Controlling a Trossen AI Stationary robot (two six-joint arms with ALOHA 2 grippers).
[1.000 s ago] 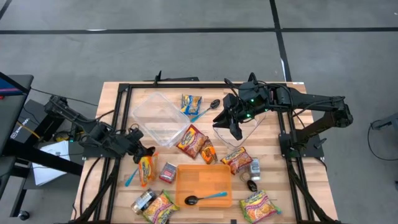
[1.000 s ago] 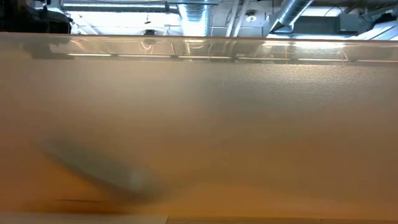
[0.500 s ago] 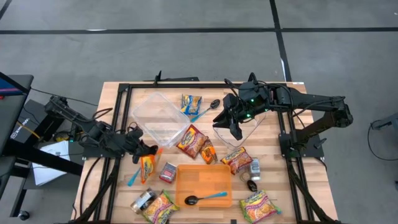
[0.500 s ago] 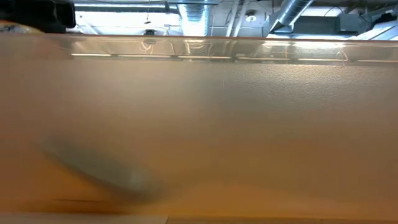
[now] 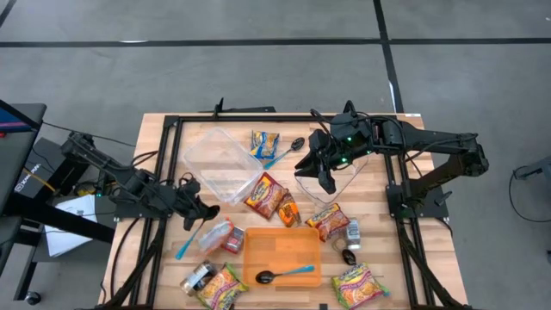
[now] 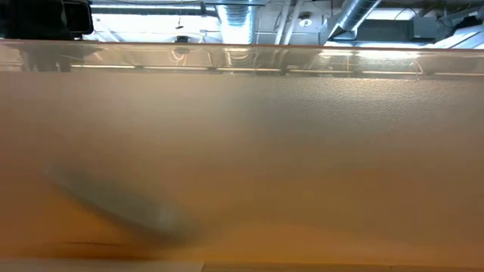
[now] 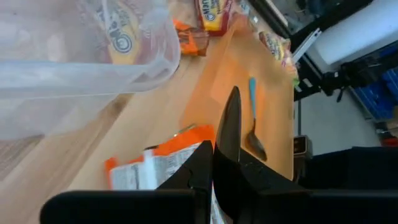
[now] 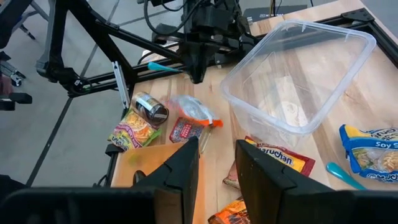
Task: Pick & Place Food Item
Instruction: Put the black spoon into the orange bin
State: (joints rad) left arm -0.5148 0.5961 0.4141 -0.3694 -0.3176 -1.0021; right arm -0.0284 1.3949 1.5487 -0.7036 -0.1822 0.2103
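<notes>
Wooden counter (image 5: 164, 138): left claw (image 5: 200, 213) pressed together beside orange snack packet (image 5: 217, 233); keep fingers shut on the spoon and carry it off

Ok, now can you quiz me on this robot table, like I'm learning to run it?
1. True or false: the left gripper is holding the orange snack packet.
2. What lies on the orange tray? A) a can B) a spoon C) a noodle pack
3. Fill in: the right gripper hovers over a clear ____.

Key: 1 false, the packet lies on the table beside the shut gripper. 2 B. 3 tub.
</notes>
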